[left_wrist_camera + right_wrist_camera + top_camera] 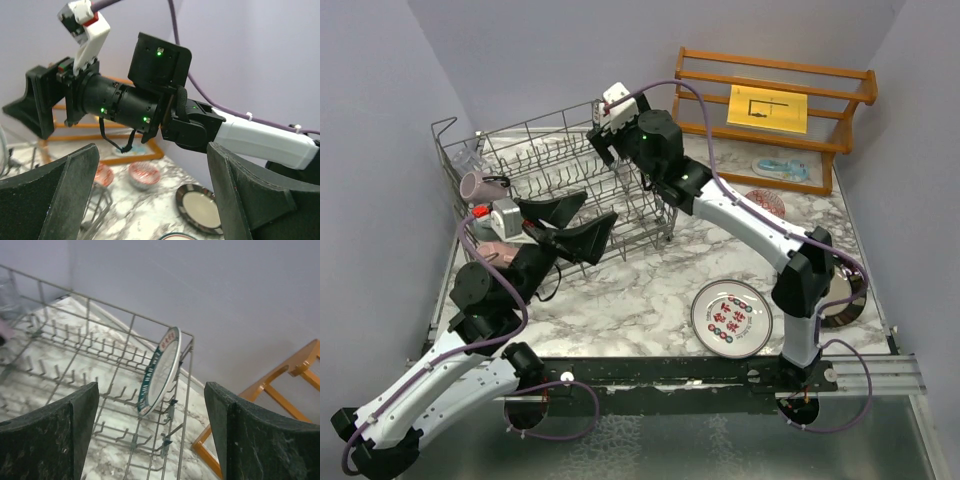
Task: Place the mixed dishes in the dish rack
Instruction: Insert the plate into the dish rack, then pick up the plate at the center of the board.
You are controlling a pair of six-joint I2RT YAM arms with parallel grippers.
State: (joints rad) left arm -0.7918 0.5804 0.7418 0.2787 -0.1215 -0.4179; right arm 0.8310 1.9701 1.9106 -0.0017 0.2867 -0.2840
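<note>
Inside dish rack point(133, 316): one plate point(161, 371)

The left arm point(440, 385) and right arm point(745, 215) have white shells, black joints, purple cables point(172, 15) and black wedge-shaped fingers point(55, 200); green LEDs point(159, 53) dot the right.

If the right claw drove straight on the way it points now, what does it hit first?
Likely the blue-rimmed lettered plate, which stands on edge in the corner of the grey wire dish rack. Depth is unclear.
</note>
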